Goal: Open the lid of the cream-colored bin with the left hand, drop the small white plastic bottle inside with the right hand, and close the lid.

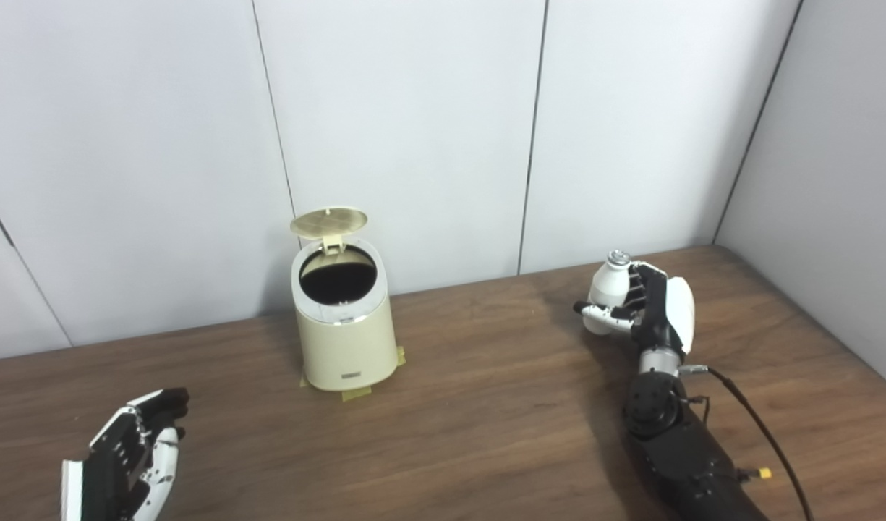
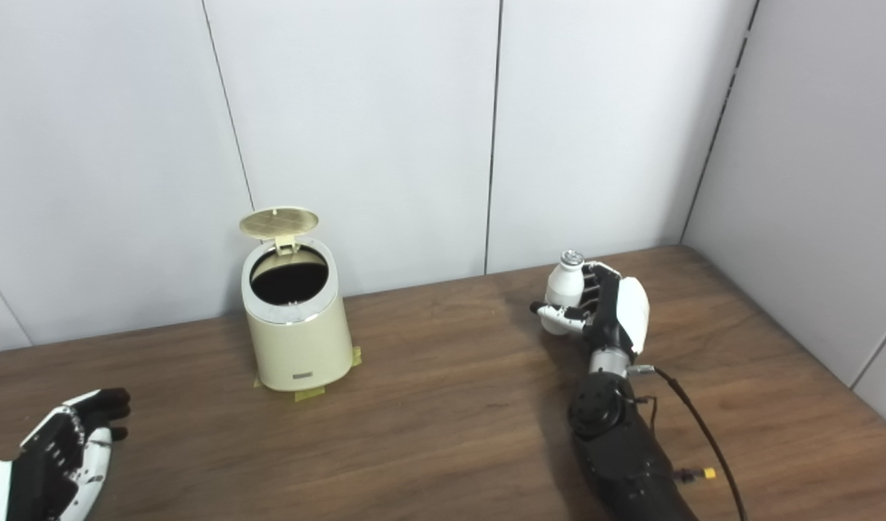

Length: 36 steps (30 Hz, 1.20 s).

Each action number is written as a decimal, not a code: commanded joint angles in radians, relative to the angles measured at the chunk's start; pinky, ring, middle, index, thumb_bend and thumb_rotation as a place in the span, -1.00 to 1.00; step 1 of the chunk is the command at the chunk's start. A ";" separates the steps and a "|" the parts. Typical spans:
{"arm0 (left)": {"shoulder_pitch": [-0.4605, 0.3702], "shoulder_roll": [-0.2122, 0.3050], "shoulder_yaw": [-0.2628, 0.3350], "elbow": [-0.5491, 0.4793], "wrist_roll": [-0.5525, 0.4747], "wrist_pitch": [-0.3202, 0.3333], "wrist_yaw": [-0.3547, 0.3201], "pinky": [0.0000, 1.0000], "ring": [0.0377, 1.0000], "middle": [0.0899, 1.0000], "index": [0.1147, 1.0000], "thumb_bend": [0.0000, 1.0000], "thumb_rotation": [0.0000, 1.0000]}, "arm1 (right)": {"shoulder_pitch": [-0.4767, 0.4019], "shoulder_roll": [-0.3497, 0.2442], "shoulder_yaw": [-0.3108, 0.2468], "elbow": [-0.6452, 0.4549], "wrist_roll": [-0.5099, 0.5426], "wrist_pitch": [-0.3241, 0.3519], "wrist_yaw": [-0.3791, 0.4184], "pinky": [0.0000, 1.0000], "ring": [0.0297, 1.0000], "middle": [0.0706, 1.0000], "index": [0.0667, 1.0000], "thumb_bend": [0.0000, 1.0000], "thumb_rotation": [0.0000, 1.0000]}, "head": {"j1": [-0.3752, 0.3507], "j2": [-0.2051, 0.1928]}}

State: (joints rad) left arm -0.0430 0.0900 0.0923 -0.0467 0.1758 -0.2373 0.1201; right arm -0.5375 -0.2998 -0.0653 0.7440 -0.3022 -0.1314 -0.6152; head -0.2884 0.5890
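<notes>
The cream-colored bin (image 1: 345, 340) stands at the back of the brown table, left of centre, taped down at its base. Its round lid (image 1: 329, 222) is tipped up at the rear hinge, so the dark inside shows. Far to the right, the small white plastic bottle (image 1: 607, 288) with a silver cap stands upright inside my right hand (image 1: 649, 307), whose fingers and thumb wrap it. I cannot tell if the bottle still touches the table. My left hand (image 1: 131, 459) hovers above the table at the front left, well apart from the bin, fingers spread and holding nothing.
Grey wall panels (image 1: 414, 130) rise straight behind the table's back edge, and another wall closes the right side. A black cable (image 1: 757, 427) trails along my right forearm. Bare wood (image 1: 486, 405) lies between the bin and my right hand.
</notes>
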 commanded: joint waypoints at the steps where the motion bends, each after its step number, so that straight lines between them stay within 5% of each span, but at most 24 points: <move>1: 0.019 0.005 -0.003 0.007 0.018 -0.018 0.008 0.21 0.35 0.32 0.25 -0.79 -0.19 | -0.049 -0.017 0.003 -0.047 -0.008 -0.038 0.007 -0.25 -0.17 -0.16 -0.04 0.05 -1.00 | 0.001 0.002; 21: 0.015 -0.009 -0.016 0.013 0.033 -0.031 0.019 0.21 0.34 0.32 0.25 -0.79 -0.21 | 0.026 0.005 0.094 -0.540 -0.057 0.288 0.337 -0.33 -0.26 -0.19 0.00 0.04 -1.00 | 0.014 0.001; 36: 0.005 -0.018 -0.042 0.016 0.092 -0.023 0.038 0.18 0.35 0.34 0.26 -0.81 -0.10 | -0.004 0.040 0.184 -0.719 -0.116 0.382 0.516 -0.33 -0.26 -0.18 -0.02 0.05 -1.00 | 0.042 -0.009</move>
State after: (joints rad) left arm -0.0491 0.0847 0.0619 -0.0504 0.2496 -0.2373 0.1468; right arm -0.4776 -0.2539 0.1217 0.0684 -0.4010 0.2642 -0.1021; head -0.2470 0.5798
